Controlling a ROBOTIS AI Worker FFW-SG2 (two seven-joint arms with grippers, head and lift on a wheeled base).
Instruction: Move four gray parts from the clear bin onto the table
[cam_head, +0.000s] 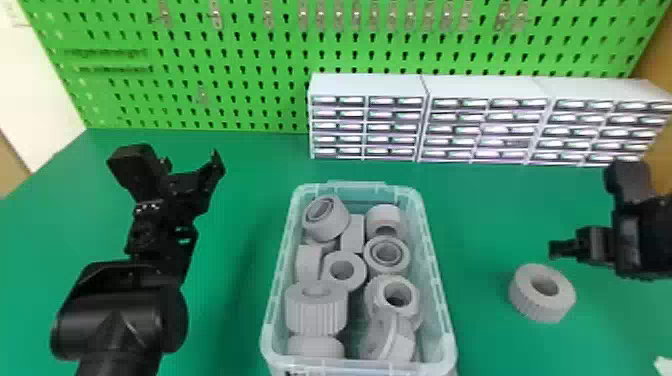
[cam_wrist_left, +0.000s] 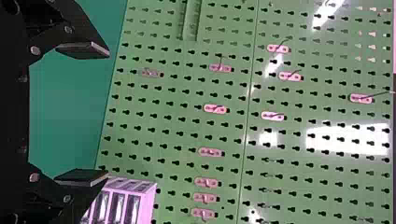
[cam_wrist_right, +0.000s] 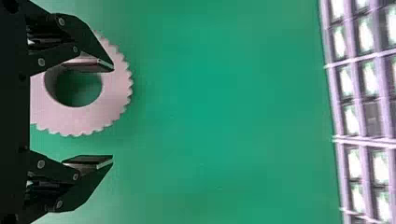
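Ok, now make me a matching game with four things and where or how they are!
1. Clear bin
2. Green pegboard
3. Lone gray ring
4. Left end effector

A. On the table, right of the bin
B. Open, left of the bin
C. Holding gray parts
D. Upright behind the drawers

Pairs: 1-C, 2-D, 3-A, 4-B

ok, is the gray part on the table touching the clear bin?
Apart. The head view shows a wide strip of green table between the toothed gray part and the right wall of the clear bin.
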